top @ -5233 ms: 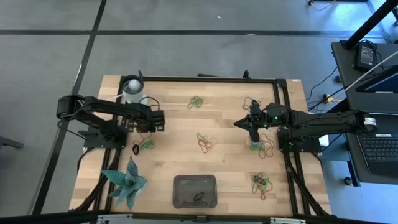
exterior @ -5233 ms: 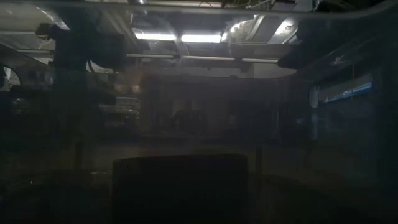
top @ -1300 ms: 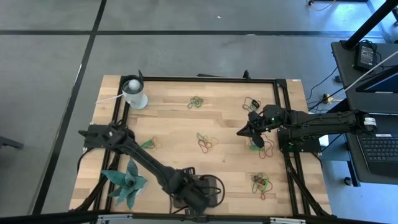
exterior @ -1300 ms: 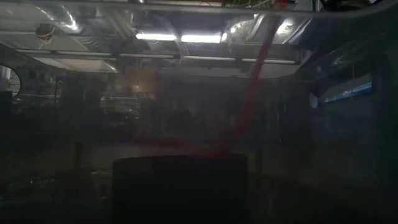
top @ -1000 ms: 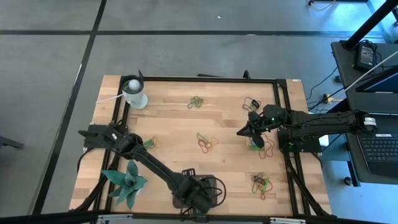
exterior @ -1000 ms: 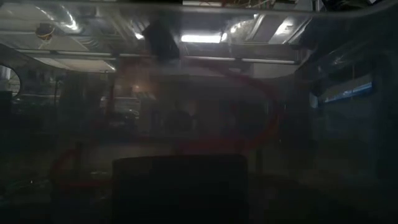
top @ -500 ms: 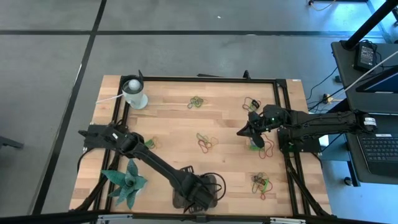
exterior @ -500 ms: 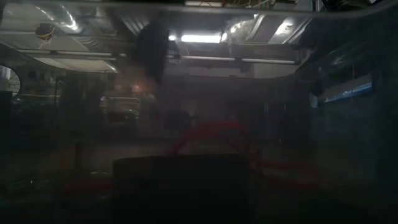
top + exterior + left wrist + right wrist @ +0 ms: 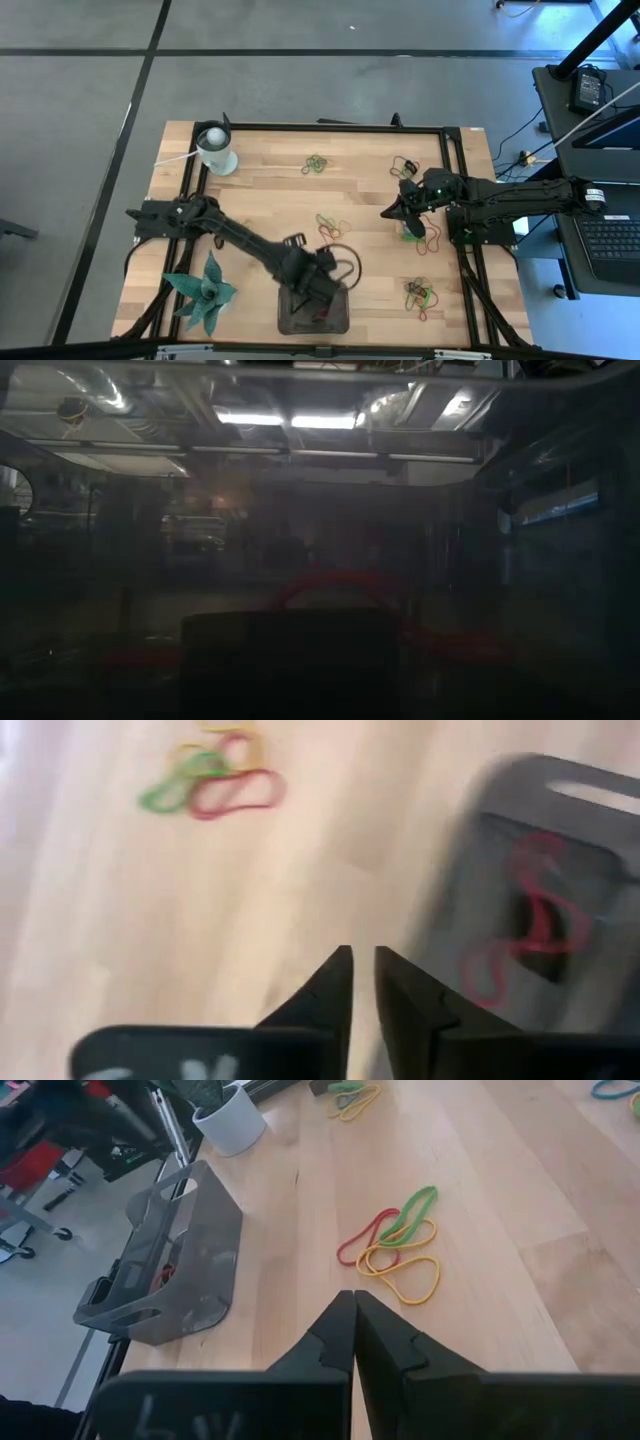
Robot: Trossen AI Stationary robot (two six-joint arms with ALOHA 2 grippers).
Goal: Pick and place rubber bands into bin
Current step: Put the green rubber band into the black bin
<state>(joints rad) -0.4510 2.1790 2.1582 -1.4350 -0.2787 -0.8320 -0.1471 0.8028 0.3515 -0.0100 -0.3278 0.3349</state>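
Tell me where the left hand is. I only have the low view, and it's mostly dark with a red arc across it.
Observer: The left hand is by the bin, at its rim on the side facing the arms' bases, with a narrow gap between its fingers.
Operator: Anything in the bin?
Observer: A red rubber band lies inside it.
Operator: And the right hand?
Observer: The right hand is shut and empty over bare wood, with a cluster of bands ahead of it.
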